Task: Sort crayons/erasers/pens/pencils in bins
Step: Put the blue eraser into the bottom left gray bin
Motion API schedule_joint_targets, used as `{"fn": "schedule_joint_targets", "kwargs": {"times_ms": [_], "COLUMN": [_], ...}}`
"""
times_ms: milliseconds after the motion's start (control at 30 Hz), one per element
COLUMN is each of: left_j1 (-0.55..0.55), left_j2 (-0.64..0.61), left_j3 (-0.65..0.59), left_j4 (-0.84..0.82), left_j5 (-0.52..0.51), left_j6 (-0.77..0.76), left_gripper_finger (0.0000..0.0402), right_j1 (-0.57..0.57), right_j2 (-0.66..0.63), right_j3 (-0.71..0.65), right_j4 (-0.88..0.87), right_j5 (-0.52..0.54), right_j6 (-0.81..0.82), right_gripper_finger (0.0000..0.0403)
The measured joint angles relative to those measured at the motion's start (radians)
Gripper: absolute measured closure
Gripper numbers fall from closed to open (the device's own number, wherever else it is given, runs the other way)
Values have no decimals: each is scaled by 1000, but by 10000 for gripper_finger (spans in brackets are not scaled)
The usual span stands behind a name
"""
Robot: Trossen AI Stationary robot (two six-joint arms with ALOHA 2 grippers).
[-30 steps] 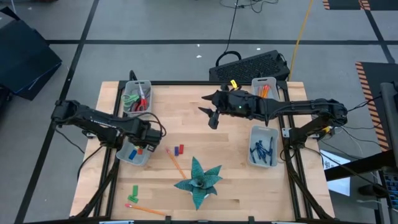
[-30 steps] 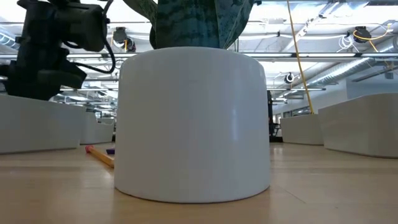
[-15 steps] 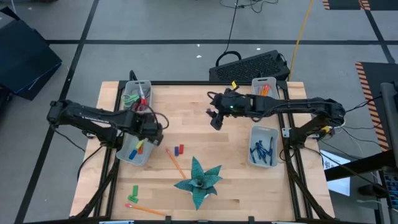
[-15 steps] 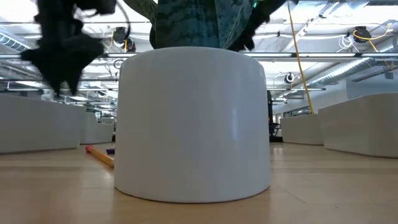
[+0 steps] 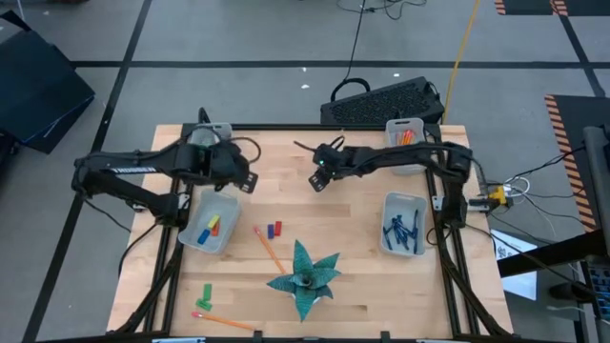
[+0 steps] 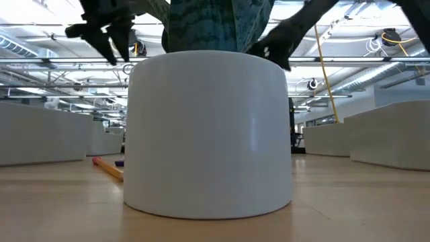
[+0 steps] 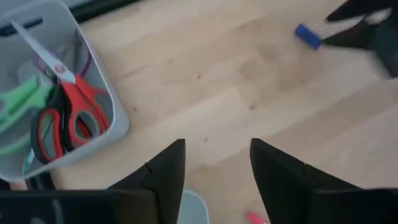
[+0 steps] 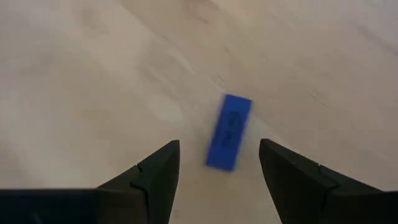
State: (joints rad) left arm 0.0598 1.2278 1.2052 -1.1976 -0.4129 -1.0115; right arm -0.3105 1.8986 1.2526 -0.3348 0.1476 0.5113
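Left end effector (image 5: 240,177) over the counter (image 5: 286,205) just beside the far-left bin (image 5: 202,141) of scissors (image 7: 68,118) — fingers spread, nothing between them. Below it, a bin (image 5: 212,226) with small coloured pieces. Near the middle, an orange pencil (image 5: 268,248) by the plant (image 5: 305,274); another pencil (image 5: 225,320) at the near-left corner. Right end effector (image 5: 319,181) at counter centre — parted, empty, a blue eraser (image 8: 228,131) lying just beyond its fingertips. Far right: pens (image 5: 400,229) in their bin (image 5: 404,202); pencils in the far-right bin (image 5: 404,126).
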Motion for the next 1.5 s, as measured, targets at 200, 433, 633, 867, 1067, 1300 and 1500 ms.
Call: {"fn": "schedule_joint_targets", "kwargs": {"times_ms": [200, 433, 633, 867, 1067, 1300, 1500], "left_j1": [58, 92, 128, 122, 140, 239, 310], "left_j2": [0, 1, 0, 0, -25, -92, -40], "left_j3": [41, 43, 43, 43, -58, -350, -568], "left_j4": [32, 46, 120, 483, 497, 855, 1352], "left_j5": [1, 2, 48, 268, 291, 432, 623], "left_j6": [89, 127, 182, 264, 299, 184, -61], "left_gripper_finger": [222, 222, 222, 222, 222, 222, 211], "right_j1": [-32, -36, -36, -28, -27, -11, 42], "right_j2": [82, 85, 80, 80, 56, -84, -260], "right_j3": [2, -9, -48, -127, -147, -156, -152], "right_j4": [35, 65, 92, 95, 118, 185, 244], "right_j5": [29, 40, 49, 57, 43, 1, -3], "right_j6": [49, -5, -39, -64, -163, -394, -637], "right_gripper_finger": [190, 194, 234, 295, 332, 334, 336]}}
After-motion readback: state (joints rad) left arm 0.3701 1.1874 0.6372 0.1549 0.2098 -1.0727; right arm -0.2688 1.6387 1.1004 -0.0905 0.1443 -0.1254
